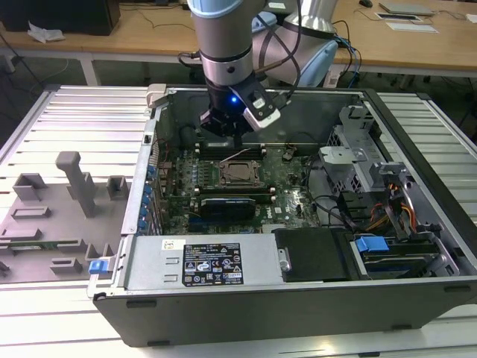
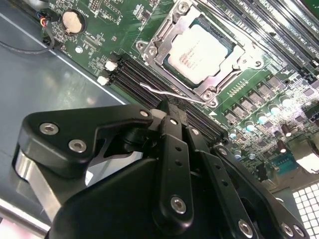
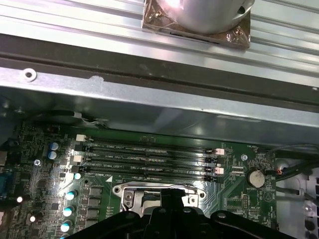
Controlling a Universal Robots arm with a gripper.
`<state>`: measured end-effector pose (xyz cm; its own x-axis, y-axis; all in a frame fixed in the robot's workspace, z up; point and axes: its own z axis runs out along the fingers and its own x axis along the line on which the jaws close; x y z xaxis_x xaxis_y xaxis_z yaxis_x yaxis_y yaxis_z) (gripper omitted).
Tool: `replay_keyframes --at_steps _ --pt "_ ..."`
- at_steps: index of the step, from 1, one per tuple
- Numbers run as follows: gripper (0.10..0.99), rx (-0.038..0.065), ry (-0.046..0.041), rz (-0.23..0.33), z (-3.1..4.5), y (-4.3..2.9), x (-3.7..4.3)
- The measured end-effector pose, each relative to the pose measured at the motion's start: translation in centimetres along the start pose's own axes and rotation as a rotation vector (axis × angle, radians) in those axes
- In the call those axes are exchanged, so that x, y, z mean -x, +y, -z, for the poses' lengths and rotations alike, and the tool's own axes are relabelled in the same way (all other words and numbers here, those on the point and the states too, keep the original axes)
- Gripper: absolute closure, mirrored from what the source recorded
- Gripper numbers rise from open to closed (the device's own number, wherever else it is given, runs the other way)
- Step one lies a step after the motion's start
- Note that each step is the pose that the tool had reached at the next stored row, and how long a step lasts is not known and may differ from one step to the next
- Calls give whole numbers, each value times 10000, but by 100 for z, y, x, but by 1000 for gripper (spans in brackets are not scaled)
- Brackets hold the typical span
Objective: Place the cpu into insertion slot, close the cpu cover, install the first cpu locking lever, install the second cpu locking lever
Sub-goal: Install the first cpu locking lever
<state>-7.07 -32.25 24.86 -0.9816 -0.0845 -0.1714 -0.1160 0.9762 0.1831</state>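
Cpu (image 2: pixel 199 52) lies flat in the insertion slot (image 1: pixel 226 177) with its pale metal top facing up. You can see the cpu cover (image 2: pixel 160 42) folded down around it as a metal frame with a screw head at each corner. One thin wire locking lever (image 2: pixel 164 92) stands clear of the socket edge on the side toward the memory slots (image 2: pixel 132 69), and your gripper (image 2: pixel 169 107) has its tips right at that wire. The fingers are drawn together with no gap showing between them; whether they pinch the wire or only touch it, you cannot tell from either wrist view. In the exterior view the gripper (image 1: pixel 235 140) hangs inside the open computer case (image 1: pixel 223 317), just beside the socket, over the green motherboard (image 1: pixel 291 190) that lines the case floor. Look at what else the case holds: a grey power supply box (image 1: pixel 160 261) with a label along the wall nearest the exterior camera, a long black card (image 1: pixel 231 203) just beside the socket, a metal drive cage (image 1: pixel 358 149) on the exterior view's right, and coloured cables (image 1: pixel 387 212) near it. In the first wrist view the four memory slots (image 3: pixel 149 154) run side by side, with a coin cell (image 3: pixel 255 178) seated in its round holder near their end. The case rests on a slatted metal table (image 1: pixel 74 104), and on the exterior view's left a grey fixture tray (image 1: pixel 30 246) carries several grey blocks and a tall post (image 1: pixel 74 179)
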Motion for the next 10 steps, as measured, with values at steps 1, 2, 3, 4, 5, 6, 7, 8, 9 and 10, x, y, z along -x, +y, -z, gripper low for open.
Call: replay_keyframes --at_steps 1,2,3,4,5,6,7,8,9,10 --pt "980 0 0 -1 -6 -1 -1" --pt "980 0 0 0 -13 -2 -2" --pt "980 0 0 0 -22 -4 -4" --pt "980 0 0 0 -34 -6 -6" --pt "980 0 -1 -1 -51 -9 -9" --pt "980 0 -1 -1 -60 -9 -10" --pt "980 0 -1 -1 -72 -10 -12" --pt "980 0 0 -1 -89 -11 -15" --pt "980 0 0 -1 -113 -11 -19" --pt "980 0 0 -1 -140 -10 -21"
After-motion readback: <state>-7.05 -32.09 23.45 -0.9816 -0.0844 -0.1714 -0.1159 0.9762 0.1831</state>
